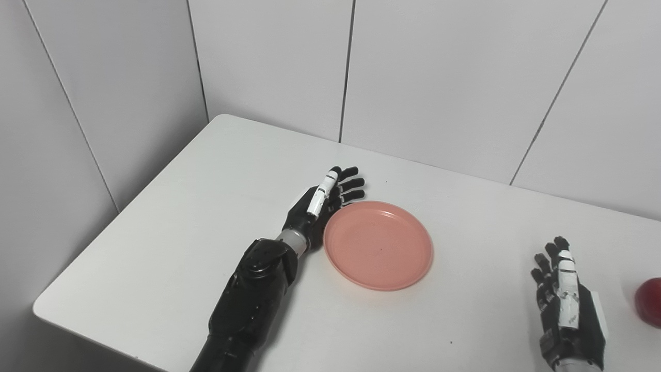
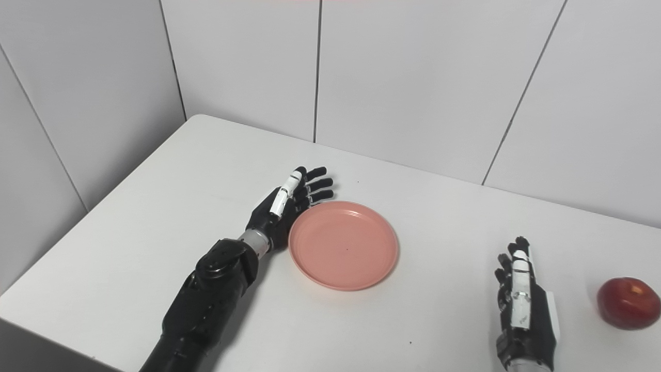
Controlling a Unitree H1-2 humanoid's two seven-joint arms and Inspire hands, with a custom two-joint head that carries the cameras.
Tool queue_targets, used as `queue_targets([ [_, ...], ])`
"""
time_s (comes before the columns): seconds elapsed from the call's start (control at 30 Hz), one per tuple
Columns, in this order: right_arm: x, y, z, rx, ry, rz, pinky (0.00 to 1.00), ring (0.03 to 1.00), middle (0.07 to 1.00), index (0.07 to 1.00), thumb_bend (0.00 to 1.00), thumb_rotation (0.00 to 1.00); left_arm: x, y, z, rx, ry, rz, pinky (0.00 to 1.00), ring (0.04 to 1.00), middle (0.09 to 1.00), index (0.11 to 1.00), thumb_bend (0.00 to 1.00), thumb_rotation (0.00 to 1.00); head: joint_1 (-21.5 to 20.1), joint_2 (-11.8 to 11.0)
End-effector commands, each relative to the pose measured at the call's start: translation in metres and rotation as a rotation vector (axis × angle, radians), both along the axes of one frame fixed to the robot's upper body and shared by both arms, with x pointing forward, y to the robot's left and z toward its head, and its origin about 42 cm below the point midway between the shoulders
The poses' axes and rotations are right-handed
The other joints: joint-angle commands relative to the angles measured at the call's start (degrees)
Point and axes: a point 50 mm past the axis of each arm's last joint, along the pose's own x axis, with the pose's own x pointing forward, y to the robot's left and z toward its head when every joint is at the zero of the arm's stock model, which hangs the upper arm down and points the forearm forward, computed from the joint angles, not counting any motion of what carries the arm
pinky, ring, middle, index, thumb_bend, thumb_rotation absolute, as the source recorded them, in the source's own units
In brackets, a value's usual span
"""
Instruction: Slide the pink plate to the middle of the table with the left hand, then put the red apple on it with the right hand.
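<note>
With its fingers spread and flat against the pink plate [image 1: 378, 245]'s rim, the left hand [image 1: 321, 204] should push gently sideways, low, so nothing tips.

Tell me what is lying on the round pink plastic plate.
Nothing lies on the round pink plastic plate; its whole inner face shows bare. The red apple sits apart on the white table.
</note>
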Motion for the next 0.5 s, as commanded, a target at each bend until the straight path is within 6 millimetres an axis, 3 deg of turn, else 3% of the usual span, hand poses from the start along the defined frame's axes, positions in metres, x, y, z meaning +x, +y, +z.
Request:
queue_targets([
  [0.0, 0.006, 0.005, 0.017, 0.002, -0.091, -0.001, 1.00, 0.965, 0.981, 0.983, 0.24, 1.00, -0.005, -0.008, -0.006, 0.003, 0.036, -0.021, 0.82, 0.841, 0.851, 0.838, 0.33, 1.00, -0.28, 0.03],
  [0.47, 0.006, 0.011, 0.020, -0.028, -0.102, 0.004, 1.00, 0.949, 0.970, 0.974, 0.24, 1.00, -0.017, -0.036, 0.002, -0.024, 0.051, -0.068, 0.82, 0.850, 0.856, 0.841, 0.32, 1.00, -4.11, 1.30],
])
